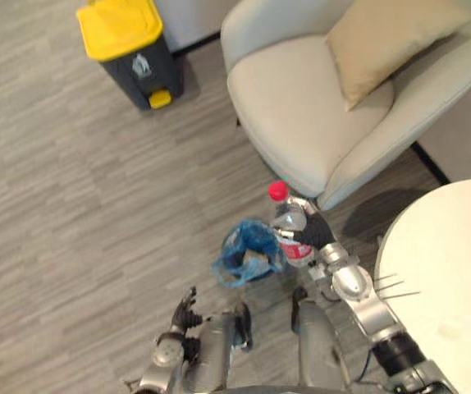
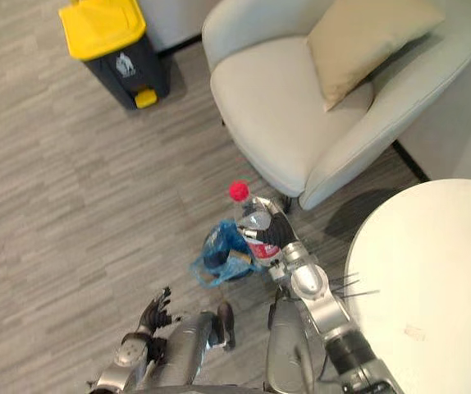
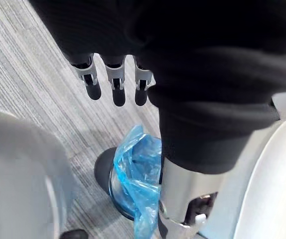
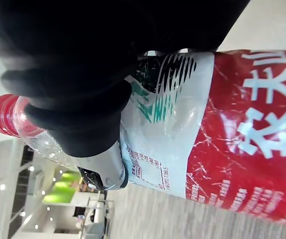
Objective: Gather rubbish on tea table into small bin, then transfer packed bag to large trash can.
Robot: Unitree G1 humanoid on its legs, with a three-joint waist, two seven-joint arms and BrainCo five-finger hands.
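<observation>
gripping a clear plastic bottle (image 1: 289, 220) with a red cap, the right hand (image 1: 314, 233) has its fingers curled round the label, just above the small bin (image 1: 248, 254) lined with a blue bag on the floor. the left hand (image 1: 185, 311) hangs low, fingers relaxed. the yellow-lidded large trash can (image 1: 129, 51) stands well apart, to the left of the armchair (image 1: 301, 107); the round tabletop (image 1: 449, 279) is on the right.

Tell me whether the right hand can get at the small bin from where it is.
Probably yes. The right hand, shut on the bottle, hangs just beside the bin with its open blue bag, and nothing lies between them.
</observation>
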